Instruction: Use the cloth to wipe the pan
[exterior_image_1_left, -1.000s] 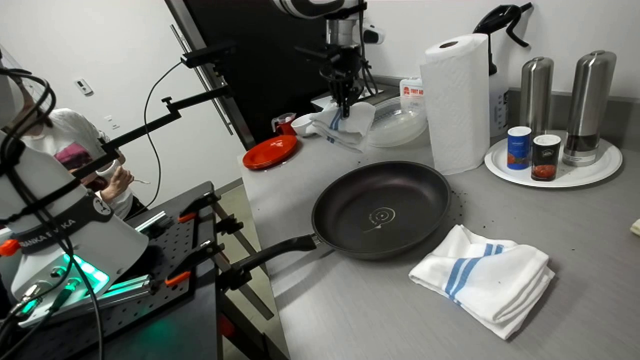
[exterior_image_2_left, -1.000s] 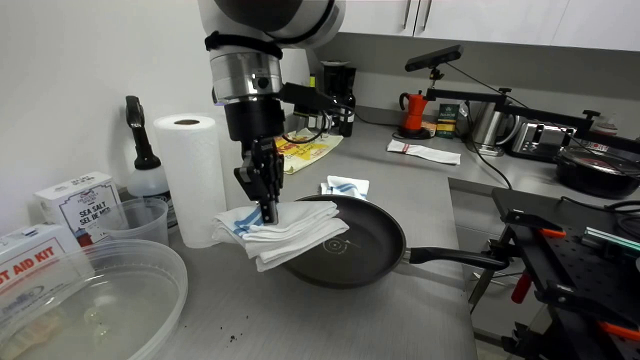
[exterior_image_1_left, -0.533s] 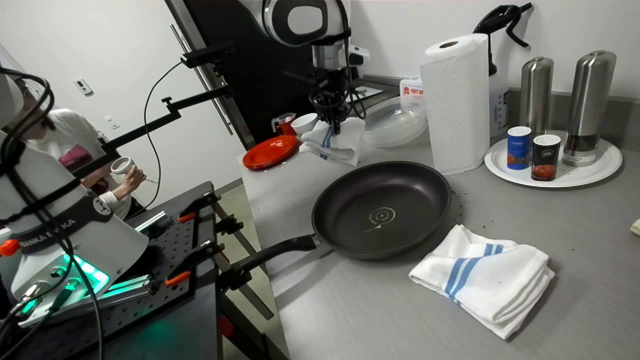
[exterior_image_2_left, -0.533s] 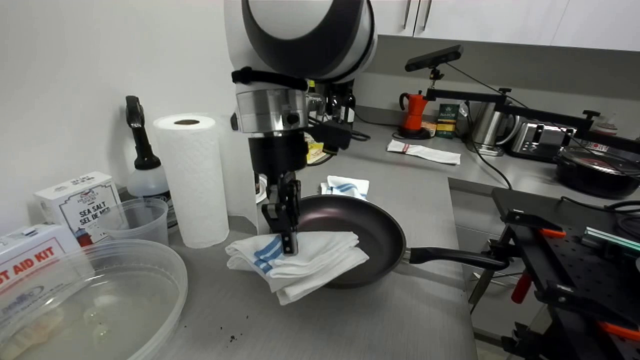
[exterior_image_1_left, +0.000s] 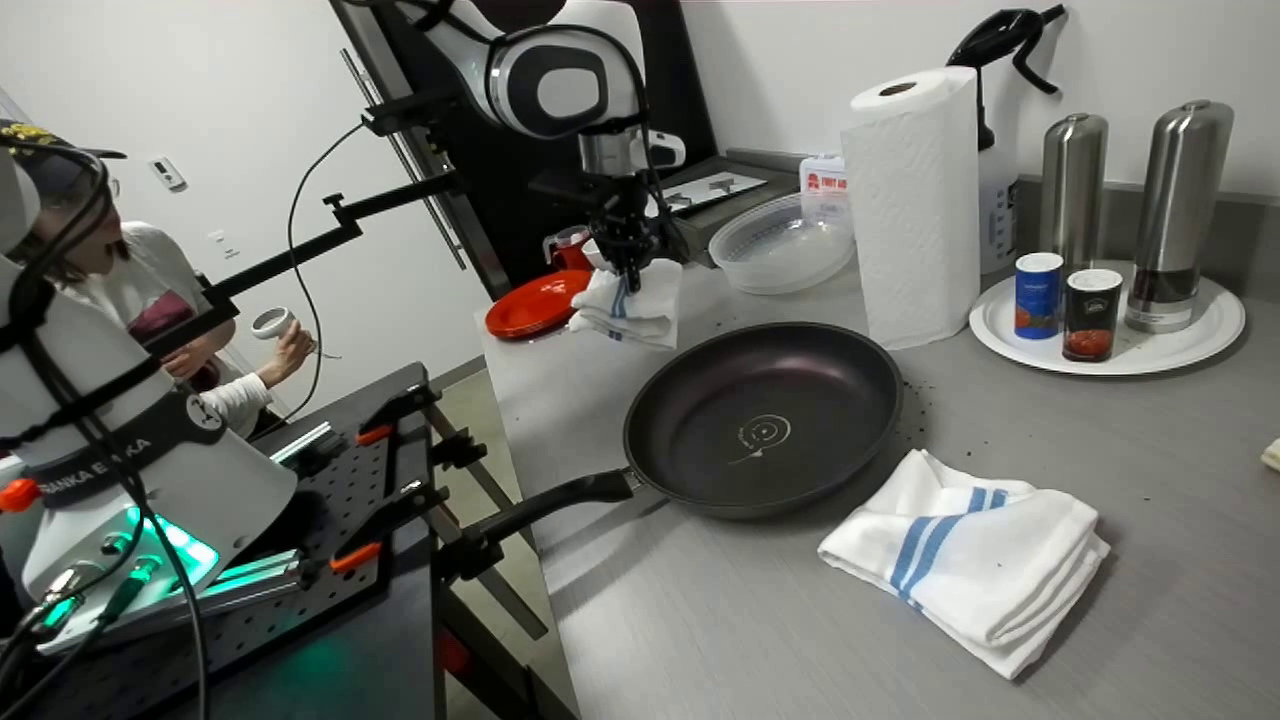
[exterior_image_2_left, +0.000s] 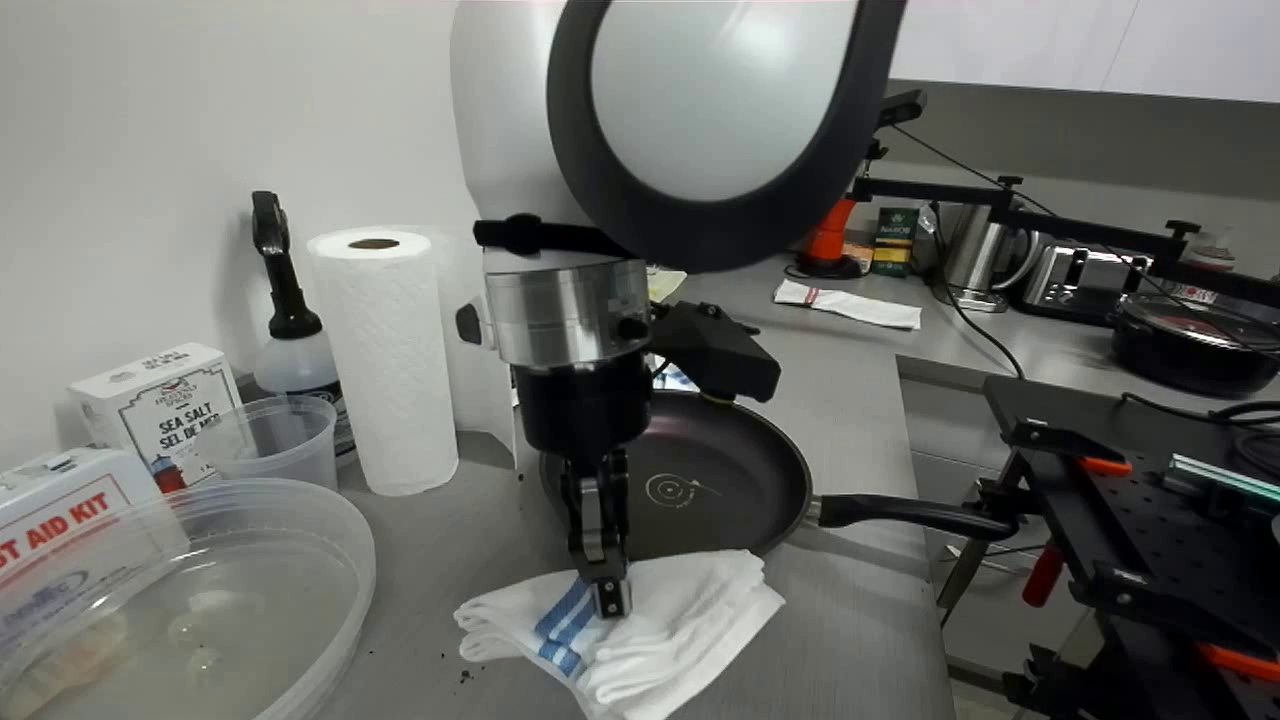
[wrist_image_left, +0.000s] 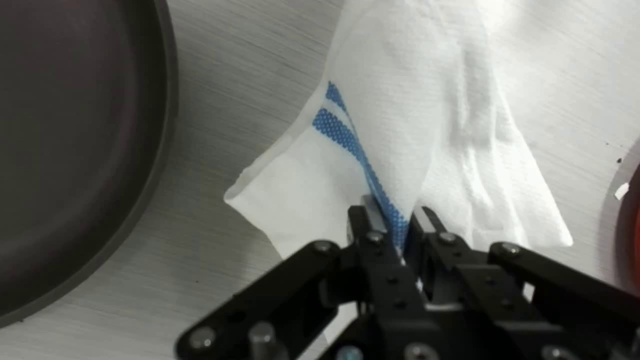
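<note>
Blue stripes are crossing both the white cloth (wrist_image_left: 425, 130) and white towel (exterior_image_1_left: 975, 570) here; the black pan (exterior_image_1_left: 765, 415) is wearing a pale ringed mark, and I'm seeing an orange-red plate (exterior_image_1_left: 530, 305).

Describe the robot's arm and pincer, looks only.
The arm is white with dark joint rims, black cables and a silver collar; its base shows green light and a dark band, FRANKA lettering partly hidden. The pincer is black, with jointed fingers and silvery screws.
</note>
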